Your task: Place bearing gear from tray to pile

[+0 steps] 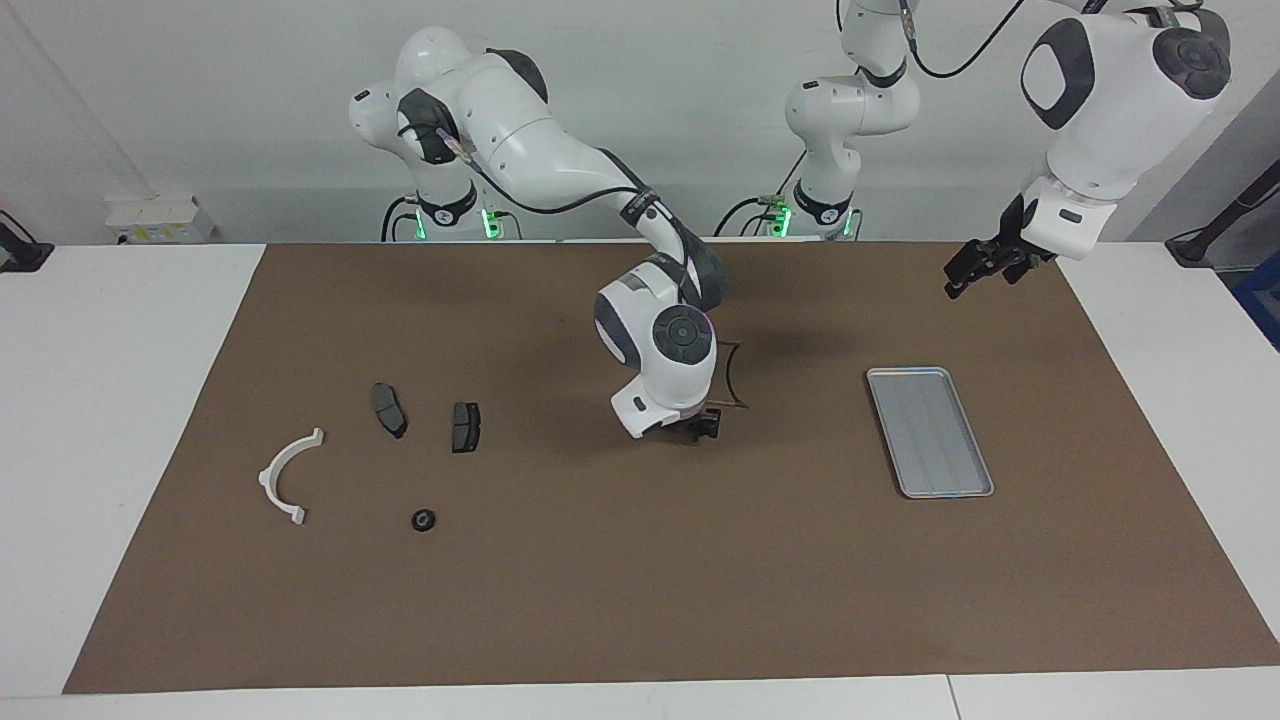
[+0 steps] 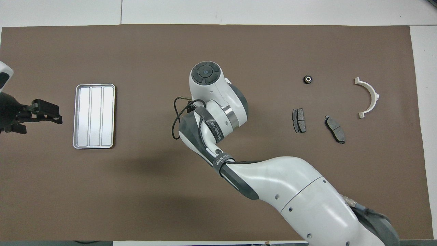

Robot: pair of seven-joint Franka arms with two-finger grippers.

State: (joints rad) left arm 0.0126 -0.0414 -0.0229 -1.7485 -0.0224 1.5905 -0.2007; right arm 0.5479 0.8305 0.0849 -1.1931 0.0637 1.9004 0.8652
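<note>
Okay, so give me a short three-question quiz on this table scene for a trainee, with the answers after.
1. True or false: the tray holds a part.
2. The bearing gear lies: A in the tray; B on the mat beside the pile; C held by a gripper.
3. Which gripper is low over the mat's middle?
Key: 1 false, it is empty. 2 B. 3 The right gripper; the left gripper waits raised near the tray.

Two high opposed views share the mat (image 1: 640,600).
</note>
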